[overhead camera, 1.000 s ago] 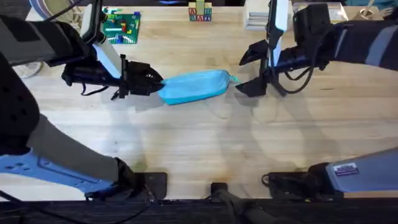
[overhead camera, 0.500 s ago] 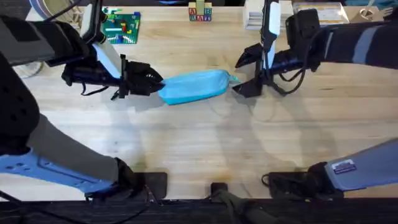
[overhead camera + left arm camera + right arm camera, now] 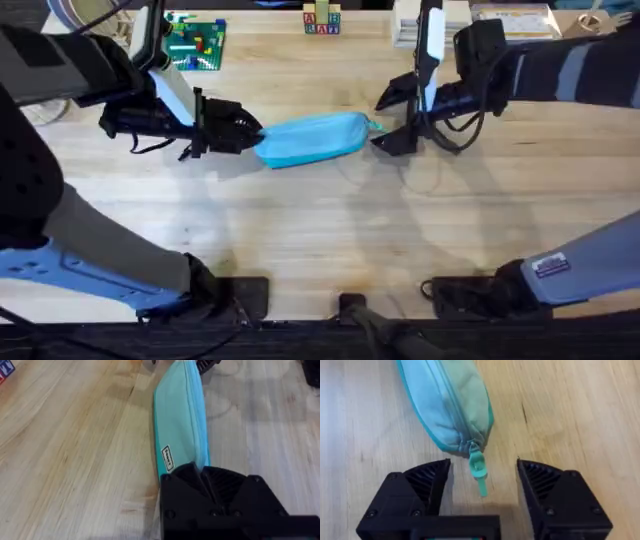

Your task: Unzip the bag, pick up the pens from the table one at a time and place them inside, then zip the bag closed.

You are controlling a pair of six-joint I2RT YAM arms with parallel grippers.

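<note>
The light blue bag (image 3: 310,138) lies zipped on the table (image 3: 320,230), its teal pull tab (image 3: 374,127) at the right end. My left gripper (image 3: 250,131) is shut on the bag's left end; the left wrist view shows the black fingers (image 3: 205,480) pinching the fabric of the bag (image 3: 180,420). My right gripper (image 3: 384,122) is open just right of the bag. In the right wrist view the pull tab (image 3: 479,472) lies between the spread fingers of that gripper (image 3: 482,487), untouched, with the bag (image 3: 452,405) beyond. The pens are out of view.
A green baseplate with bricks (image 3: 195,45) sits at the back left. Letter blocks (image 3: 321,20) stand at the back centre, and a white box (image 3: 410,30) and papers (image 3: 510,15) at the back right. Bare wood lies in front of the bag.
My right gripper has moved left toward the bag's pull tab, still open. The left gripper and the bag have not moved.
</note>
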